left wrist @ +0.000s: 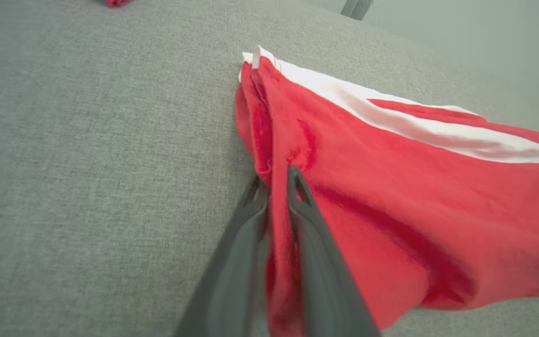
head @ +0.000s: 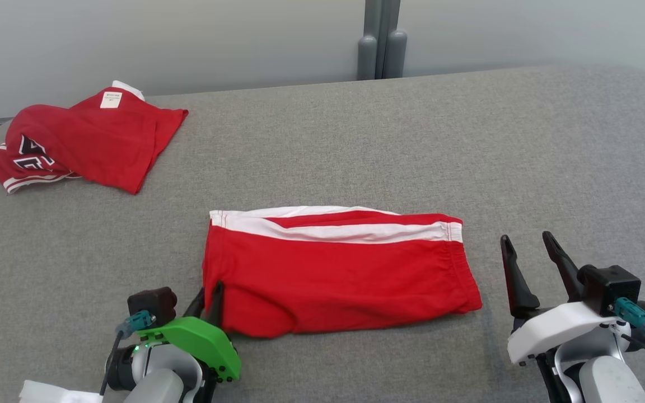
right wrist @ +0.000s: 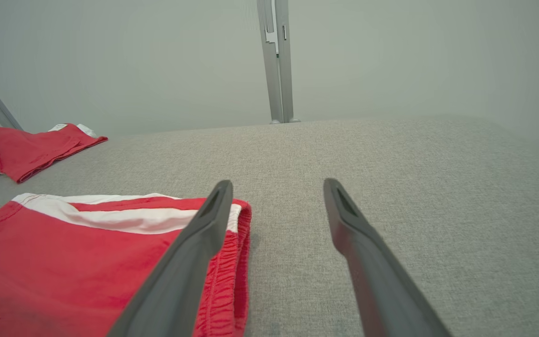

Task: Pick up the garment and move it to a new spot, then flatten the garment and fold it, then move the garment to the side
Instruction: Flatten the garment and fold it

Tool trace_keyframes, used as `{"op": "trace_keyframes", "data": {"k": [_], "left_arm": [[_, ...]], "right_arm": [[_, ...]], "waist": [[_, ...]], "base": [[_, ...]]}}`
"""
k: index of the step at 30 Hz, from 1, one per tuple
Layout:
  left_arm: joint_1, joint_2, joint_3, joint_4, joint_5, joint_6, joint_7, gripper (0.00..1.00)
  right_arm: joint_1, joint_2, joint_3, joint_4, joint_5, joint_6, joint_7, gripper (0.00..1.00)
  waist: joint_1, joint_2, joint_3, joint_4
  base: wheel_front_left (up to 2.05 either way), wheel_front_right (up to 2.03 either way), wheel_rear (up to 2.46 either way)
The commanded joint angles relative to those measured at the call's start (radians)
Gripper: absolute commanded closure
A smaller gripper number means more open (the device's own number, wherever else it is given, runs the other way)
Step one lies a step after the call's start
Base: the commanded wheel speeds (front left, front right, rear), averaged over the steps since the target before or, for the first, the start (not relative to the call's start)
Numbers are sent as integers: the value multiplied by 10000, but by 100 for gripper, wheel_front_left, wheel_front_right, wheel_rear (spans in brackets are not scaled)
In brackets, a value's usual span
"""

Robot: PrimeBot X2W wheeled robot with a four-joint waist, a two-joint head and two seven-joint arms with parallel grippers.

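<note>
Well off the far-left corner of the red shorts [head: 339, 274], a crumpled red jersey [head: 93, 140] lies on the grey padded surface [head: 356, 140]. At the shorts' near-left corner the left gripper [head: 210, 291] has its fingers narrow, pinching a raised ridge of cloth. The shorts lie mid-surface, apparently folded flat, white stripes along the far edge. Just right of the waistband, the right gripper [head: 527, 238] stands wide and holds nothing. The fold looks finished. Moving the shorts aside seems next, which calls for gripping both ends so the layers stay together.
</note>
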Motion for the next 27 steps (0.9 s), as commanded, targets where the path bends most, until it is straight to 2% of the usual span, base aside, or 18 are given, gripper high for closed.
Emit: {"op": "trace_keyframes", "data": {"k": [1, 15, 22, 27], "left_arm": [[110, 67, 27, -31, 98, 67, -68, 0], [533, 366, 583, -1722, 1181, 511, -713, 0], [1427, 387, 1354, -3114, 1992, 784, -699, 0], [2015, 276, 1728, -3793, 2352, 853, -700, 0]], "right_arm": [[81, -32, -7, 18, -102, -3, 32, 0], [147, -251, -196, 15, -318, -3, 785, 0], [329, -398, -95, 199, 14, -3, 1247, 0], [388, -391, -123, 812, 343, -3, 1369, 0]], "waist": [[0, 0, -25, 19], [0, 0, -559, 302], [0, 0, -776, 689], [0, 0, -786, 1079]], "base": [[0, 0, 0], [0, 0, 0], [0, 0, 0], [0, 0, 0]]}}
